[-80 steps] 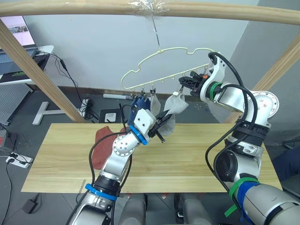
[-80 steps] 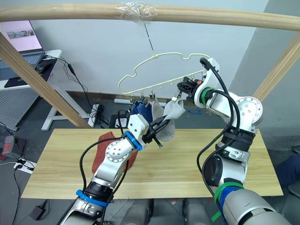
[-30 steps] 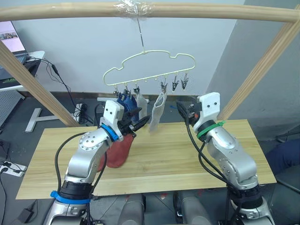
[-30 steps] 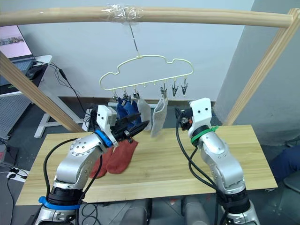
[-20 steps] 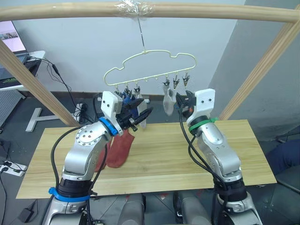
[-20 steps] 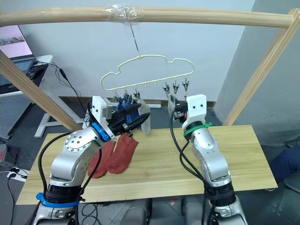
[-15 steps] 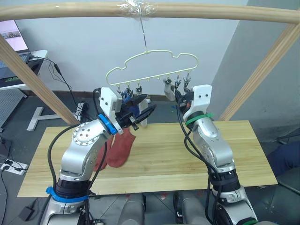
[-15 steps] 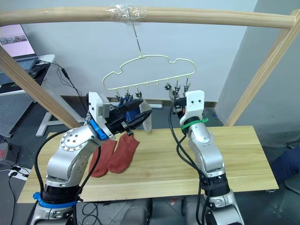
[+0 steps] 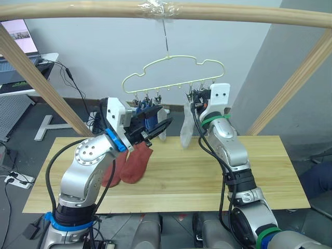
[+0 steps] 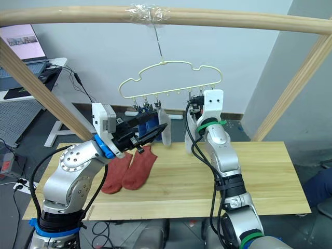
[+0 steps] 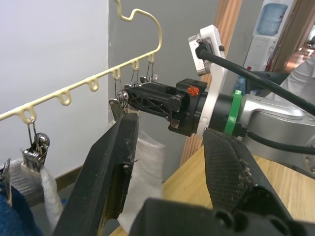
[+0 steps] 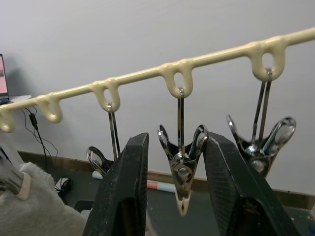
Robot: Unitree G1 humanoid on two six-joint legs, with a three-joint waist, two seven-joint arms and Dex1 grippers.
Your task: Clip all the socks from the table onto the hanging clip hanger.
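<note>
Two rust-red socks [image 10: 129, 168] lie side by side on the left part of the table [image 10: 259, 176], the last pair down there. Above them the left gripper [image 9: 158, 127] is raised just under the left end of the clip hanger [image 9: 174, 72], its fingers [image 11: 114, 164] partly open with nothing between them. Just behind it two blue socks [image 9: 148, 118] and a light grey sock [image 10: 165, 130] hang from the clips at that end. Further right a second grey sock [image 9: 186, 129] hangs from a clip near the middle, just left of the right arm. The right gripper [image 12: 181, 196] is lifted to the right end of the hanger, fingers apart on either side of an empty metal clip [image 12: 180, 164] without touching it. Another bare clip [image 12: 261, 142] hangs beside that one.
</note>
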